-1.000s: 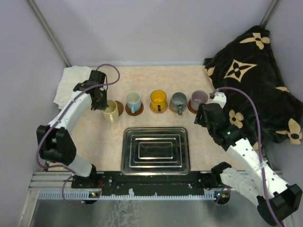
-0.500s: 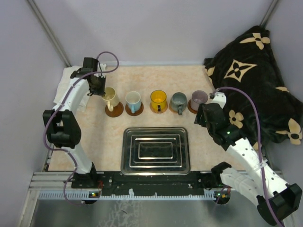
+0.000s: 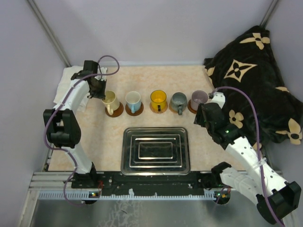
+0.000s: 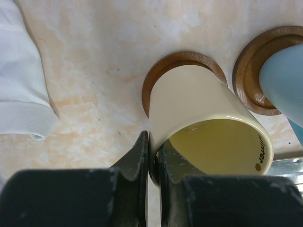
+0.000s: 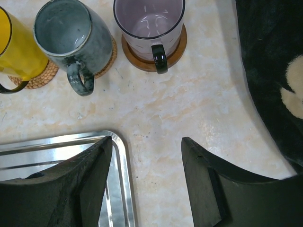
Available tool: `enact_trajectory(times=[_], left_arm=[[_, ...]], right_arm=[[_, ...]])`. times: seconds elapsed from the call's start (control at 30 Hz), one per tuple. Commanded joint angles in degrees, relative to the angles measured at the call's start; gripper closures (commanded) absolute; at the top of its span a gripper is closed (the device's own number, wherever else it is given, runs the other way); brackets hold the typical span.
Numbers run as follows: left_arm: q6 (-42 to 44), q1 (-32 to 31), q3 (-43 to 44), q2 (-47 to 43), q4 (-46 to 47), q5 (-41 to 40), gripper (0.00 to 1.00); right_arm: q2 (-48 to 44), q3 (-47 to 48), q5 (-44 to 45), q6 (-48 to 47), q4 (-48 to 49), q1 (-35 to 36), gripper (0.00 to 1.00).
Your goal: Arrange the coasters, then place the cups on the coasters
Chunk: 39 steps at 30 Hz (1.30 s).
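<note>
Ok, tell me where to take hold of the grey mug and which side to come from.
Grip the grey mug by its handle, coming from the near side. It stands upright on its coaster with the handle facing that side, unobstructed, while the yellow mug and purple mug crowd its flanks. The right gripper, jaws open, is probably best placed.

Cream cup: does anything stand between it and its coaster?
Nothing visible does. The left gripper holds the cream cup by its rim, over the coaster; the blue cup stands to one side.
</note>
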Motion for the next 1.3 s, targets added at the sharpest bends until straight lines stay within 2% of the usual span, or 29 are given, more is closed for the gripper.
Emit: enact_trajectory(times=[0.0, 0.27, 1.27], left_arm=[[-1.75, 0.28, 0.71, -0.32, 2.47, 1.96, 1.00], [-4.28, 0.26, 0.03, -0.08, 2.64, 0.98, 1.00], [-4.62, 0.05, -0.26, 3.63, 1.94, 0.04, 1.00]], right_arm=[[-0.56, 2.07, 0.03, 0.81, 0.78, -0.18, 0.39], [-0.50, 1.71, -0.39, 1.11, 0.98, -0.19, 0.39], [-0.57, 1.03, -0.21, 1.19, 1.40, -0.15, 0.39]])
